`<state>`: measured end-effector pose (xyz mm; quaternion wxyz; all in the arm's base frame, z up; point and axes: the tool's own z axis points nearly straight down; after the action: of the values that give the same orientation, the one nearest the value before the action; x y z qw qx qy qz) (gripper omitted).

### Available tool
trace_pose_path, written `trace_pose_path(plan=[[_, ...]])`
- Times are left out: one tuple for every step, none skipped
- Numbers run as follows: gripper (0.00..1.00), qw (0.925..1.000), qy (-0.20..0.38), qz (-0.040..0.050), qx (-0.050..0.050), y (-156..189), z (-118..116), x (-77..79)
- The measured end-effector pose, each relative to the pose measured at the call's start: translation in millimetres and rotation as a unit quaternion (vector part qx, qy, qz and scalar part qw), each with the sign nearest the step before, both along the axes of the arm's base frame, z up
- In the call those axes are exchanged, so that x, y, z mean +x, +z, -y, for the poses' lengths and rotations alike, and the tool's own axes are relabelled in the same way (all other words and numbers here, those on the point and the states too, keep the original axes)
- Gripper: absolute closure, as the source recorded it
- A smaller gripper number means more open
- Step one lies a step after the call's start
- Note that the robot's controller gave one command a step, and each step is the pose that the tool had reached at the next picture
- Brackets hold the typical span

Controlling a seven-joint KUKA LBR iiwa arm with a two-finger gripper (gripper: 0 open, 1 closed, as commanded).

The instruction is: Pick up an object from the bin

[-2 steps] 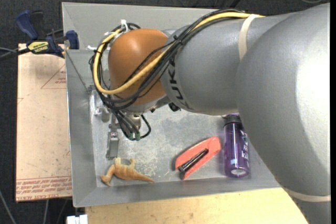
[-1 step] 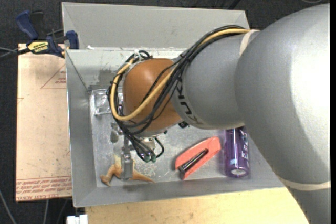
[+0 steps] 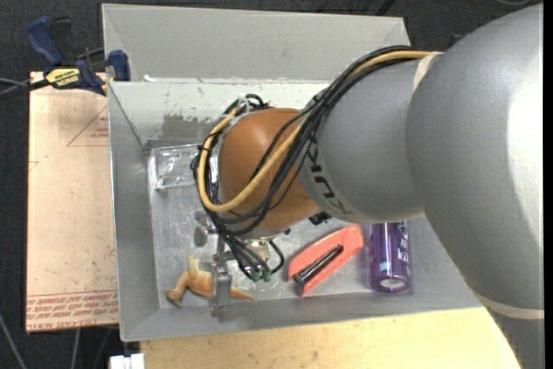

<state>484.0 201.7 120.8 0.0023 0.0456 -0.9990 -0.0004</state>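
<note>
Beside gripper (image 3: 221, 296), btm-left corner: tan obj (image 3: 185, 286)

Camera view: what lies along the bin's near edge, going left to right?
Tan wooden-looking piece → flat red thing with a black part → purple cylinder. The gripper overlaps the tan piece, so the gripper is left out of the order.

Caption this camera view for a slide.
Robot's gripper low beside a tan thing in the grey bin; red case, purple cylinder nearby.
</note>
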Motion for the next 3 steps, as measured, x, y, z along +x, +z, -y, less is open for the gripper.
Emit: trace_pose_path(plan=[[0.00, 1.0000, 0.003, 0.0025, 0.001, 25.2, 1.0, -4.9], [0.00, 0.9988, 0.049, 0.0074, 0.003, -39.2, 13.3, -2.2], [1.00, 0.9993, 0.035, 0.0123, 0.005, -62.8, 14.3, 0.6]])
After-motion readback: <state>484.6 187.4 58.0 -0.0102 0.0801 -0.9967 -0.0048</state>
